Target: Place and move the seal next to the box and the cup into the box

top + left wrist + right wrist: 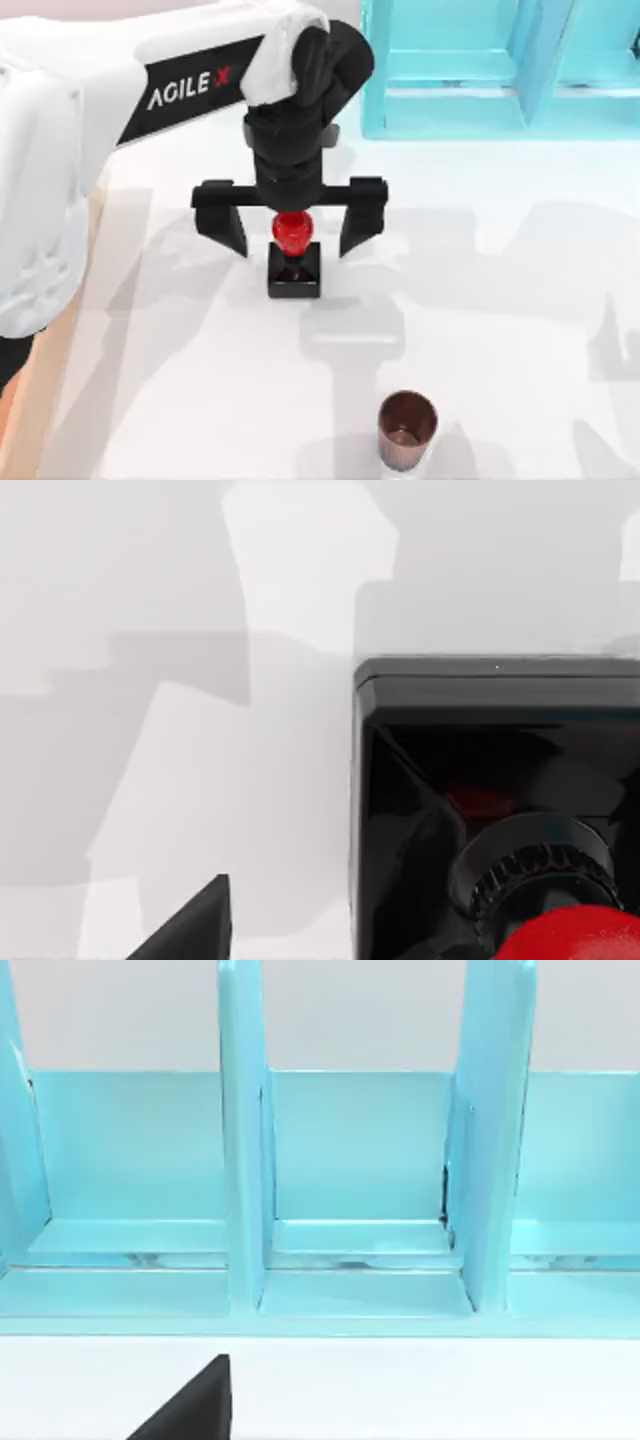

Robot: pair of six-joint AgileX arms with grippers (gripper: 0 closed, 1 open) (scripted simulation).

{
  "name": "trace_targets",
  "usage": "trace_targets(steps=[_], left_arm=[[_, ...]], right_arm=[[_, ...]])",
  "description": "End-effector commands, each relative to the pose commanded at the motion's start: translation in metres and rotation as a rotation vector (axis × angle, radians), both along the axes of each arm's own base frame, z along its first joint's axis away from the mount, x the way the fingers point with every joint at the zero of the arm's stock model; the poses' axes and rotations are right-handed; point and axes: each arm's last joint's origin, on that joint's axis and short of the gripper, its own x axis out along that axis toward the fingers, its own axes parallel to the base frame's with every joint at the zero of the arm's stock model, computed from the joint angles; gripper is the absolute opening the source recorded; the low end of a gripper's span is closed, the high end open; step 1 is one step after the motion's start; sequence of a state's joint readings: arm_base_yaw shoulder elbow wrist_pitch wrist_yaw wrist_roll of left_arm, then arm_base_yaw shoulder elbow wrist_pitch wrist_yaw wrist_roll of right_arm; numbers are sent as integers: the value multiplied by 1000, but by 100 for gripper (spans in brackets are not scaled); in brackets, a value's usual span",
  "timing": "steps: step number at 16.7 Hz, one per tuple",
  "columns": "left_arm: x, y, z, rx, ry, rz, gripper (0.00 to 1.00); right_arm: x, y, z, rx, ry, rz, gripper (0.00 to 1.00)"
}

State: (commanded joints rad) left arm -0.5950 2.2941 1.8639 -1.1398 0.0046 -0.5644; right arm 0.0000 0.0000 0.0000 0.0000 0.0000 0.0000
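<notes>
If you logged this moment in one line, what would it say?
left gripper: jaws open, astride seal | cup: upright on table, untouched | shelf unit: behind

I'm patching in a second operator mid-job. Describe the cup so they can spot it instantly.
Start at the turquoise shelf unit along the far edge of the white table, then come straight toward the near edge. The cup stands there upright and alone, apart from the seal under the left end effector. It is a shiny copper-brown cylinder, open-topped.

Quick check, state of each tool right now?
Left tool: open, fingers spread on either side of the seal, holding nothing.
Right tool: cannot be told; it faces the turquoise shelf.
</notes>
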Motion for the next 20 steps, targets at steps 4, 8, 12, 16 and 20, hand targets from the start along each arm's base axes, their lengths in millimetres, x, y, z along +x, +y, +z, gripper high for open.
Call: trace_targets(steps=[4,8,12,16,20], left_arm=[[0,0,-2,1,1,0,100],[0,0,-2,1,1,0,70],[0,0,-2,1,1,0,40],[0,0,-2,1,1,0,10],[0,0,-2,1,1,0,0]], right_arm=[[0,0,0,0,0,0,100],[0,0,0,0,0,0,100],[0,0,0,0,0,0,100],[0,0,0,0,0,0,100],[0,0,0,0,0,0,100]])
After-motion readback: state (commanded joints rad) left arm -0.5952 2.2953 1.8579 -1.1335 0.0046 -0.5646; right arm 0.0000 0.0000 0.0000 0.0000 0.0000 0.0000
